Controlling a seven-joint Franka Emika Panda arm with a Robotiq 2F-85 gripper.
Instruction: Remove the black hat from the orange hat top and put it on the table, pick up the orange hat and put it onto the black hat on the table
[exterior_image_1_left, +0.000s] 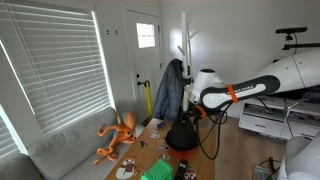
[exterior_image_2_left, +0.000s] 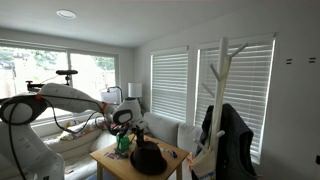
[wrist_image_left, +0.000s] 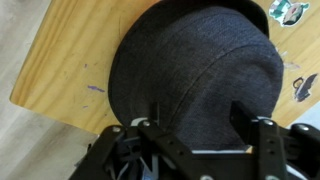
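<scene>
Black jaws: spread wide, holding nothing, poised over the near side of the crown.
Black hat (wrist_image_left: 195, 70): felt-like, sitting brim down close to a corner of the wooden worktop (wrist_image_left: 65, 60), near its edge.
Orange hat: not visible, perhaps hidden underneath.
Handling: probably light and soft; the crown should yield when pinched.
Hold: across the crown, squeezed gently; the brim may flop.

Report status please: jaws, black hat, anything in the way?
Gripper jaws open, over black hat. Hat lies on table, not gripped. Orange hat not visible.
</scene>
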